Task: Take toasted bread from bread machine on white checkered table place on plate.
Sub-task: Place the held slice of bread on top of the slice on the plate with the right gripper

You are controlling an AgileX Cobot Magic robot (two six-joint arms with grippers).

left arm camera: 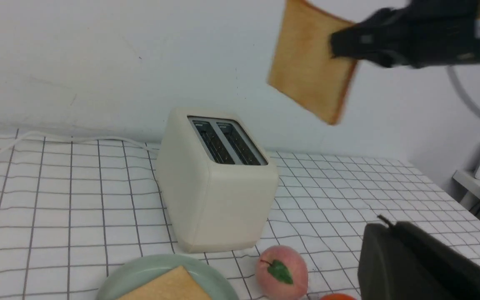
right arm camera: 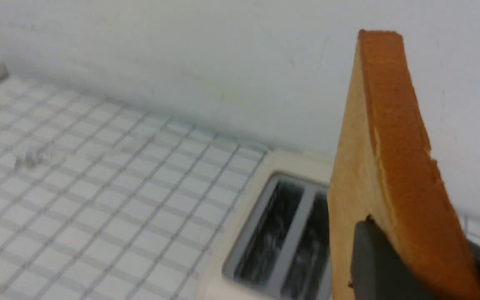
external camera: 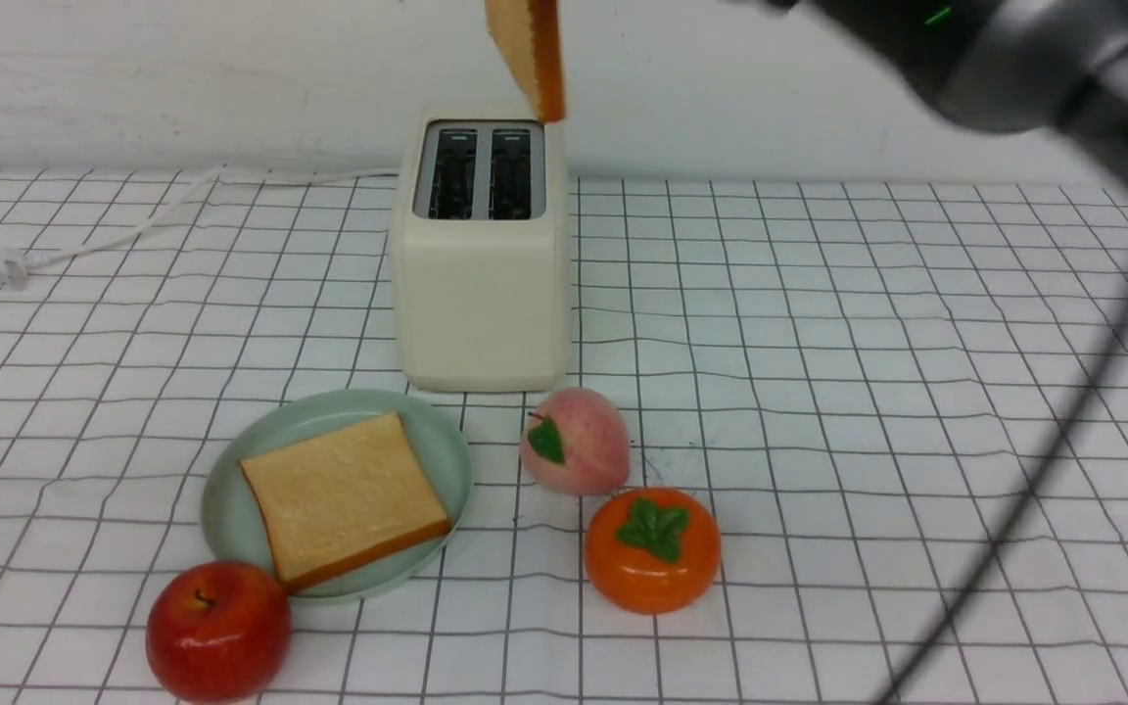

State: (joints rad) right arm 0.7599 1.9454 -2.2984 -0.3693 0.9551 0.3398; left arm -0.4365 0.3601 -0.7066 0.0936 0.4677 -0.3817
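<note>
The cream-white bread machine (external camera: 481,284) stands on the white checkered table (external camera: 819,392); both its dark slots are empty. My right gripper (right arm camera: 423,250) is shut on one slice of toasted bread (right arm camera: 381,166) and holds it edge-down in the air above the machine's right side; the slice also shows in the front view (external camera: 530,49) and the left wrist view (left arm camera: 306,79). The other slice (external camera: 344,494) lies flat on the mint-green plate (external camera: 329,416) in front of the machine. My left gripper (left arm camera: 386,227) is shut and empty, high up, out of the front view.
A red apple (external camera: 216,632) touches the plate's front left rim. A peach (external camera: 574,441) and an orange persimmon (external camera: 652,548) sit just right of the plate. The white cord (external camera: 133,220) runs left from the machine. A wall is close behind.
</note>
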